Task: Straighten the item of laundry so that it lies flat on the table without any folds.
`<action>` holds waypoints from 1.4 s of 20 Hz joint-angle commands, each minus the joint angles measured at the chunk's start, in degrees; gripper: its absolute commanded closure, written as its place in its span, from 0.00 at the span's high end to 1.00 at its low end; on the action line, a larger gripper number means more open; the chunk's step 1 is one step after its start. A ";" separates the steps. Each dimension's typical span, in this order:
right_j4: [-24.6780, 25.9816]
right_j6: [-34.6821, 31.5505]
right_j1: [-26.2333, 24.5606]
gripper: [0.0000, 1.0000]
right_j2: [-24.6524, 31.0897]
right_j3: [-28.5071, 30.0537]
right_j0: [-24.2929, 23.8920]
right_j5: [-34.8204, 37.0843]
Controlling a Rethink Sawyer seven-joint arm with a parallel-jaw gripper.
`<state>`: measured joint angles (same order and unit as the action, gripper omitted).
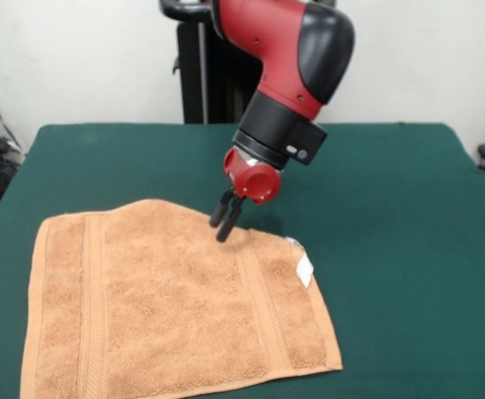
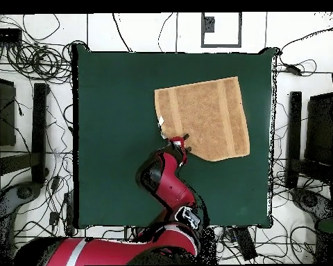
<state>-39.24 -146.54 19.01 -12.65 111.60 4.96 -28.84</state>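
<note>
We saw the towel point(image 1: 176, 307) spread nearly flat on the counter point(image 1: 392, 208), near side, with its far right corner apparently tucked under. The claw point(image 1: 225, 221), open and empty, hovered at that edge.

Even, bright indoor light from above — soft shadow under the gripper point(image 1: 225, 224) on the towel point(image 1: 176, 307), no glare. Front view mildly soft; table point(image 1: 392, 208) evenly lit.
</note>
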 commanded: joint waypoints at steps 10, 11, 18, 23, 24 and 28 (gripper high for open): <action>-15.02 -13.68 7.71 1.00 5.34 9.19 7.35 9.30; -15.16 -13.69 7.95 1.00 5.26 9.52 7.61 9.24; -8.86 -19.57 5.08 1.00 8.57 10.04 4.80 2.60; -5.02 -22.27 2.53 1.00 9.66 9.52 3.03 -1.21; -3.87 -22.79 2.19 1.00 9.84 9.58 2.38 -1.98; -2.96 -23.36 1.19 1.00 10.29 9.46 1.80 -3.72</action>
<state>-43.79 -147.80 25.54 -10.19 118.38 7.52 -29.18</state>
